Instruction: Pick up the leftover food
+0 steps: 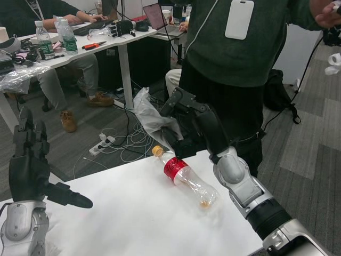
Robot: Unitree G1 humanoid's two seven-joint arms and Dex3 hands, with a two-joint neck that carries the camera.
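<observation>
**Bottle near the bench's far edge, right hand close above it**

A clear plastic bottle (184, 175) with a red label and a tan cap lies on its side on the white bench (138, 218), cap pointing to the far edge and very near it. It looks almost empty, with a little brownish residue at its base end. The right hand (194, 128) hangs just above and behind the cap end; its fingers (178, 144) are curled downward around a crumpled clear plastic bag, and whether they touch the bottle cannot be told from this angle. The left hand (29, 170) waits upright at the near left corner of the bench, fingers spread and empty.

A person in a dark green top (240, 53) stands right behind the far edge, and the crumpled clear plastic bag (149, 114) hangs from the right hand there.

Risks, as I judge them: the bottle is round and light, so a touch from above could roll it off the far edge. Thin plastic may also buckle or squirt out of a hard grip. The person's closeness leaves the arm little room to reach
</observation>
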